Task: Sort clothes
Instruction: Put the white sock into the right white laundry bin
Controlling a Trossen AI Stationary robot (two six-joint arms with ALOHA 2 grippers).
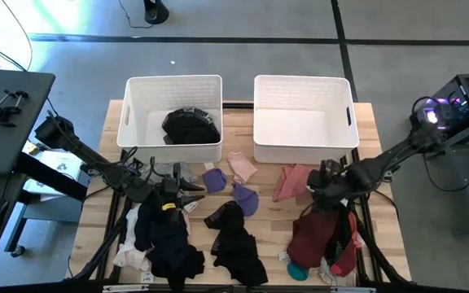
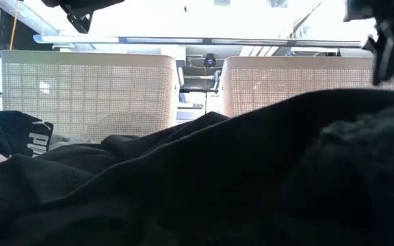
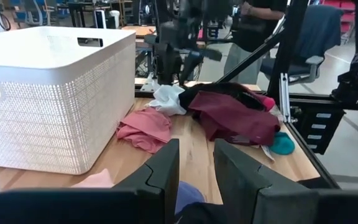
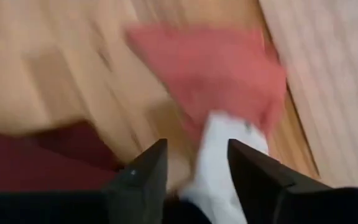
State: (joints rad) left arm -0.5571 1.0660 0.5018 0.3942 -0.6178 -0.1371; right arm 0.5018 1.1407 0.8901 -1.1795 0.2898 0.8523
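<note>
Clothes lie across the wooden table [image 1: 267, 236]: a black and navy pile [image 1: 165, 236] at the near left, a black garment [image 1: 234, 236] in the middle, two lavender pieces [image 1: 247, 198], a light pink piece [image 1: 241, 165], a pink garment [image 1: 291, 181] and a maroon pile [image 1: 316, 236]. My left gripper [image 1: 192, 194] is open and empty above the table, between the black pile and the lavender pieces. My right gripper [image 1: 314, 189] is open, pointing down over a white cloth [image 4: 225, 155] that lies between the pink garment [image 4: 210, 62] and the maroon pile. My right gripper is still moving. I cannot tell whether the fingers touch the white cloth. The cloth lies on the table and on the edge of the maroon pile [image 3: 235, 115].
Two white bins stand along the far edge: the left one [image 1: 137, 122] holds a black garment [image 1: 190, 126], and I see nothing in the right one [image 1: 304, 155]. A teal piece [image 1: 297, 270] lies at the near right. A person [image 3: 260, 25] stands beyond the table.
</note>
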